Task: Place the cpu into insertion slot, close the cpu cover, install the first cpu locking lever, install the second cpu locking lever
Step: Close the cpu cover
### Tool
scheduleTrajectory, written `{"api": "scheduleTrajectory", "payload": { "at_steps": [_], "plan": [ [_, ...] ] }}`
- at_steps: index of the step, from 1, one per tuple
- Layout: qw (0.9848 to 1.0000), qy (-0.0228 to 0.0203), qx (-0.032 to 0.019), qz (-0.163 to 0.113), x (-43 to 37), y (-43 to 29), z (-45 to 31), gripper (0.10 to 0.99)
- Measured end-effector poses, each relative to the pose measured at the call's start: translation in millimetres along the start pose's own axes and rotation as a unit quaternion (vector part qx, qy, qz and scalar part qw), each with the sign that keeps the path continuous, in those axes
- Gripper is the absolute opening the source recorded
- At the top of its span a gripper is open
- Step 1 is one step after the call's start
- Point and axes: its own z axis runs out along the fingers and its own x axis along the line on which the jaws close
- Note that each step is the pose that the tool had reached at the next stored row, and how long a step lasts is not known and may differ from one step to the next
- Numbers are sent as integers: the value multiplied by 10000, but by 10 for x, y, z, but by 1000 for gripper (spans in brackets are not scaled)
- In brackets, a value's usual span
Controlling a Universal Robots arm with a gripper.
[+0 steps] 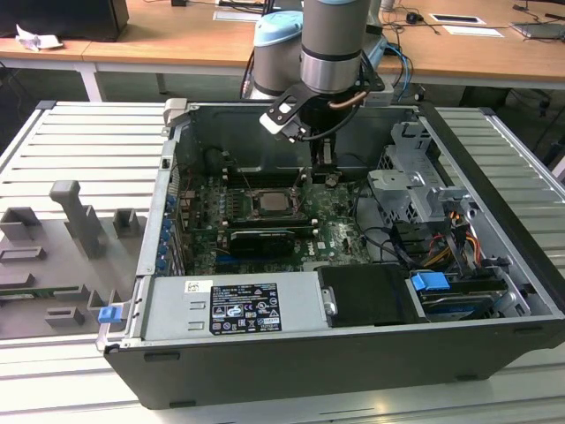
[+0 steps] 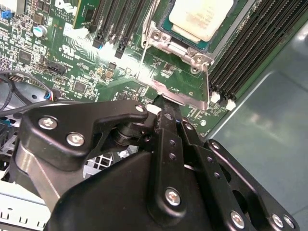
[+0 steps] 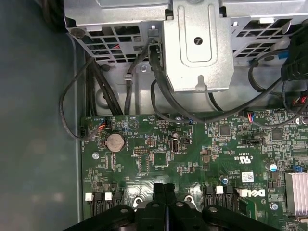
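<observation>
The cpu (image 2: 201, 17) lies flat in the slot (image 2: 179, 43), so the step in hand looks to be closing the cover (image 2: 185, 95). The cover stands tilted up off the slot, and the board (image 2: 72, 62) shows through its window. Your tool (image 2: 166, 102) has its fingers together, with the tip touching the cover's free edge; the first wrist view shows no gap between them either. Swing that edge over along its hinge arc rather than pressing straight down. Stay centred on the edge so the frame does not twist, and mind the memory slots (image 2: 250, 53) just beside it. You cannot tell whether the thin edge is pinched between the fingers or only leaned on, because the tool's own body covers the contact. The cpu is cut off at the picture's edge, and the cover's hinge is hard to make out.
</observation>
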Motion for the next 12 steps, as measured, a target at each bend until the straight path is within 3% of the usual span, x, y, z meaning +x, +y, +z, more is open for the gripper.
{"api": "scheduleTrajectory", "payload": {
  "at_steps": [12],
  "plan": [
    [10000,0,0,0,-2,-42,-3,106]
  ]
}}
